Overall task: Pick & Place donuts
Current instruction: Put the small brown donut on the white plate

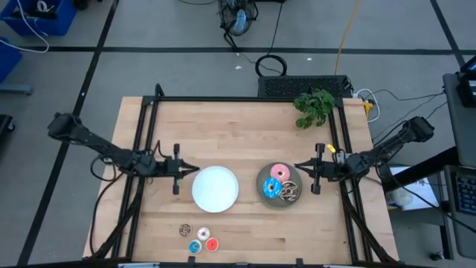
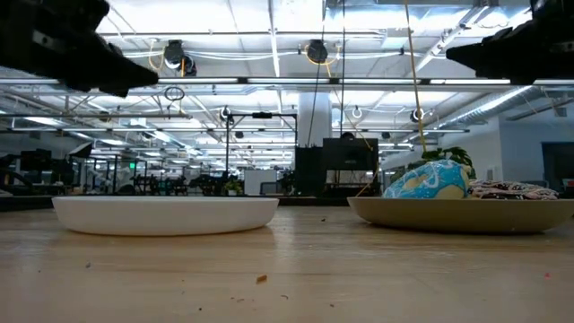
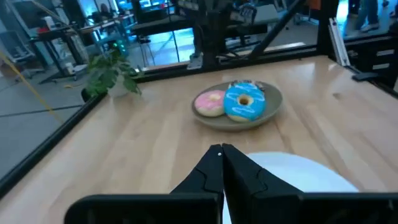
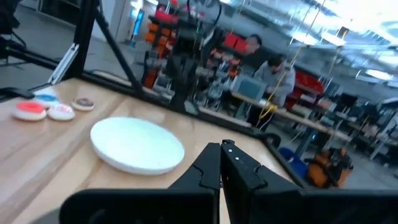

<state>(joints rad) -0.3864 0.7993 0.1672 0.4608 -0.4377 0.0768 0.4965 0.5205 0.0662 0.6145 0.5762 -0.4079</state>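
High view: left gripper (image 1: 192,170) pressed together, empty, tip at the white plate's (image 1: 225,199) rim; right gripper (image 1: 299,167) also closed, empty, just beside the grey plate (image 1: 262,190) holding pink donut (image 1: 280,172), blue sprinkled donut (image 1: 272,188), dark drizzled donut (image 1: 289,193). Four mini donuts (image 1: 198,237) sit well off from both. Low view: both arms hover above plates. Left wrist: fingers (image 3: 211,171) touching. Right wrist: same. Looks pre-grasp; next move needs opening, then descending on a donut.

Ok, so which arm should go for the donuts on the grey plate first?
Probably the right. The right gripper hangs shut at the grey plate's edge, where the pink donut, blue donut and brown donut sit. The left gripper, also shut, has the white plate in between.
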